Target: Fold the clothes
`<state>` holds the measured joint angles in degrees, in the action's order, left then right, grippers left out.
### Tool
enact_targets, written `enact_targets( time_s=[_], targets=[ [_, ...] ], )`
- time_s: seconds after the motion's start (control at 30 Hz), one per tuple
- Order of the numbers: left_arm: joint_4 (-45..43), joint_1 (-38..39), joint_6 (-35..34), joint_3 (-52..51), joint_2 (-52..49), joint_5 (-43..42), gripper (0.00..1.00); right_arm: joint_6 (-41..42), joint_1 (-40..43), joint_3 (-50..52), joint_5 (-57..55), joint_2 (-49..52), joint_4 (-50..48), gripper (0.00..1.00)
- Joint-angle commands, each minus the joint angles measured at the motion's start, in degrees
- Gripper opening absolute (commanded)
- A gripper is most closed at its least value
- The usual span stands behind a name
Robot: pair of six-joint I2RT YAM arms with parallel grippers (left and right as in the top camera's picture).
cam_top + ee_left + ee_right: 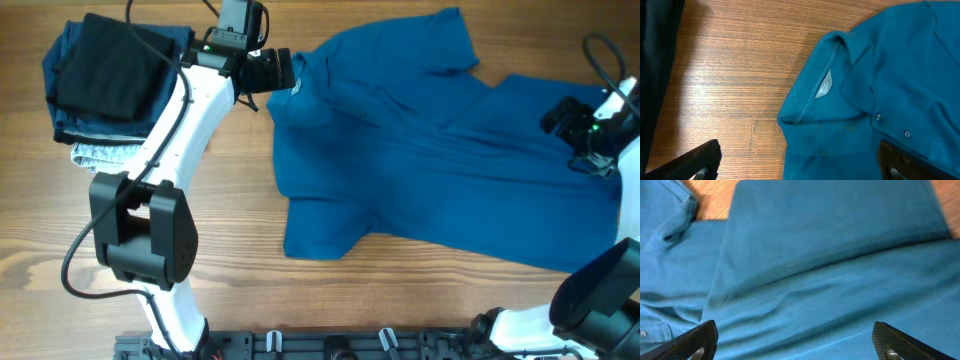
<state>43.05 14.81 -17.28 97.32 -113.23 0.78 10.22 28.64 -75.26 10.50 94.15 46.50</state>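
Both hands gape wide and grip nothing: the left hand (798,152) hangs over the collar (807,97) of the blue shirt (420,170), the right hand (795,332) over its body. The shirt lies rumpled and unfolded across the counter (240,270), neck label (824,88) showing, near a folded pile (105,80)

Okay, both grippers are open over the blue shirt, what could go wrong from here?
Three risks, as I judge it. The shirt lies rumpled, with ridges across its body, so folding now would likely trap creases. The left gripper hangs open over the collar; closing there may pinch only one layer. The left arm is close to the folded stack and might nudge it.
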Motion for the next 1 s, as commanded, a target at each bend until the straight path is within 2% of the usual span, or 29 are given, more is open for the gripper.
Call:
enact_targets(
  time_s=[0.0, 0.13, 0.17, 0.2, 0.23, 0.3, 0.33, 0.37, 0.43, 0.57, 0.77, 0.97],
  targets=[
    [0.0, -0.4, -0.1, 0.2, 1.7, -0.3, 1.0, 0.5, -1.4, -0.8, 0.8, -0.3, 0.1, 0.99],
    [-0.1, -0.4, -0.1, 0.2, 1.6, -0.3, 1.0, 0.5, -1.7, -0.8, 0.8, -0.3, 0.1, 1.0],
    [-1.4, -0.4, -0.1, 0.2, 1.5, -0.7, 0.95, 0.5, -1.7, -0.8, 0.8, -0.3, 0.0, 1.0],
    [-2.6, -0.4, -0.1, 0.2, 1.4, -1.6, 0.82, 0.5, -1.7, -0.8, 0.8, -0.3, 0.0, 0.99],
    [-4.2, -0.4, -0.1, 0.2, 1.2, -2.7, 0.64, 0.5, -1.7, -0.8, 0.8, -0.3, -0.1, 0.99],
    [-7.5, -0.4, -0.1, 0.2, 0.4, -3.9, 0.37, 0.5, -1.7, -0.8, 0.8, -0.3, -0.4, 0.99],
    [-9.7, -0.4, -0.2, 0.2, -0.3, -4.0, 0.17, 0.5, -1.7, -0.8, 0.8, -0.3, -0.4, 1.0],
    [-11.5, -0.4, -0.2, 0.2, -1.2, -4.1, 0.07, 0.4, -1.7, -0.8, 0.8, -0.3, -0.4, 1.0],
    [-16.5, 0.1, -0.1, 0.2, -3.7, -6.5, 0.04, 0.4, -1.7, -0.8, 0.8, -0.3, -0.4, 0.99],
    [-27.4, 2.2, -0.1, 0.2, -8.9, -11.3, 0.06, 0.4, -1.7, -0.8, 0.8, -0.3, -0.4, 0.99],
    [-43.2, 7.1, -0.1, 0.2, -16.1, -11.4, 0.04, 0.4, -1.7, -0.8, 0.8, -0.3, -0.4, 0.99],
    [-47.1, 10.2, 0.0, 0.2, -20.6, -8.1, 0.04, 0.4, -1.7, -0.8, 0.8, -0.3, -0.4, 1.0]
  ],
)
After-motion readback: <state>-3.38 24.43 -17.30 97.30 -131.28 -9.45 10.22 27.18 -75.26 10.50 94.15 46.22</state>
